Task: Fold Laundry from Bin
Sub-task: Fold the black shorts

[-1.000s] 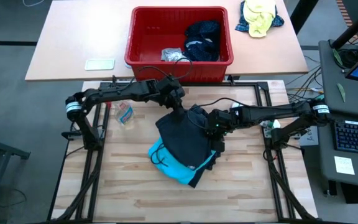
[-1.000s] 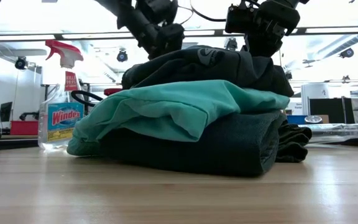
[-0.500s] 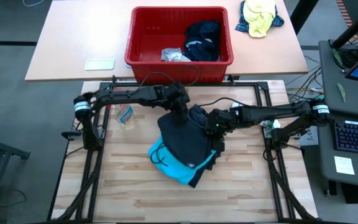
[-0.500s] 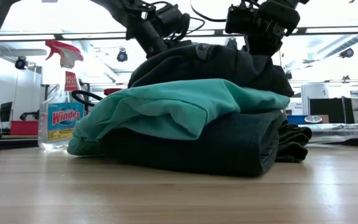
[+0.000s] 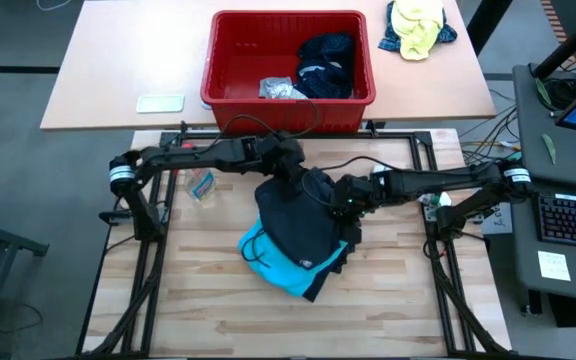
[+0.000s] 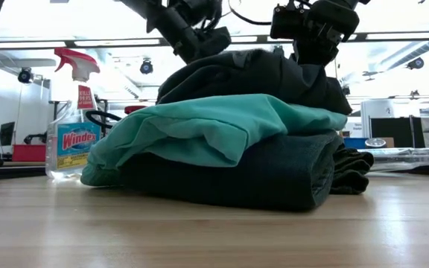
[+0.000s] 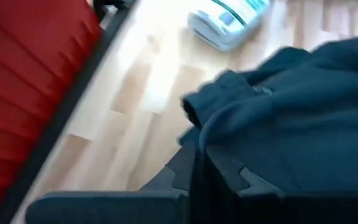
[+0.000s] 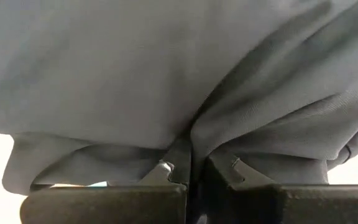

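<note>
Left gripper: jaws closed, pinching a fold at the far edge of the dark grey garment. Right gripper: jaws closed, a fold of the same garment clamped between them at its right edge. Between the two grips the garment drapes over a turquoise garment on the wooden table. Beyond the jaws stands the red bin, with more laundry inside. A Windex spray bottle stands on the table to the left of the left gripper.

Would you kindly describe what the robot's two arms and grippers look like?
Both arms are slim, dark and jointed, each with a white band near its base and thin black cables looping along it. The left gripper and right gripper have flat dark fingers with notched inner edges.
</note>
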`<move>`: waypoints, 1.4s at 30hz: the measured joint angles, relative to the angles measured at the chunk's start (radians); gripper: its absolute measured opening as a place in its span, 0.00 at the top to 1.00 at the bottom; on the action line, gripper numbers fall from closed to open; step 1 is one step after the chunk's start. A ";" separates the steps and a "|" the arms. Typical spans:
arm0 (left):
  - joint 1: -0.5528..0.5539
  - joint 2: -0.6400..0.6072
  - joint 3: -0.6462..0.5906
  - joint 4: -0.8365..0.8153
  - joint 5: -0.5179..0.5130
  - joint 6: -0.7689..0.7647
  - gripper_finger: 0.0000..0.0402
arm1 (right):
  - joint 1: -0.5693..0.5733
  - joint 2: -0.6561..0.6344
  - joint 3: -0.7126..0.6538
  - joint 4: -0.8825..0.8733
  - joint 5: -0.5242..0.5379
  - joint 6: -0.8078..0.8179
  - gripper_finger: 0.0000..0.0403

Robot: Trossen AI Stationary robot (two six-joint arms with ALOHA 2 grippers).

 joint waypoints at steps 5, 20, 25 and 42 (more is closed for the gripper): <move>0.010 -0.012 0.000 0.053 -0.037 0.035 0.99 | 0.000 -0.005 0.002 0.001 0.004 0.000 0.97; 0.016 -0.030 0.001 -0.087 -0.088 -0.016 0.87 | 0.000 -0.022 0.003 -0.002 0.002 0.027 0.97; 0.016 -0.080 0.015 -0.112 -0.140 -0.001 0.83 | -0.001 -0.056 0.014 -0.003 0.003 0.062 0.97; 0.019 -0.044 0.040 -0.226 -0.324 -0.012 0.52 | 0.000 -0.070 0.018 -0.097 -0.004 0.114 0.76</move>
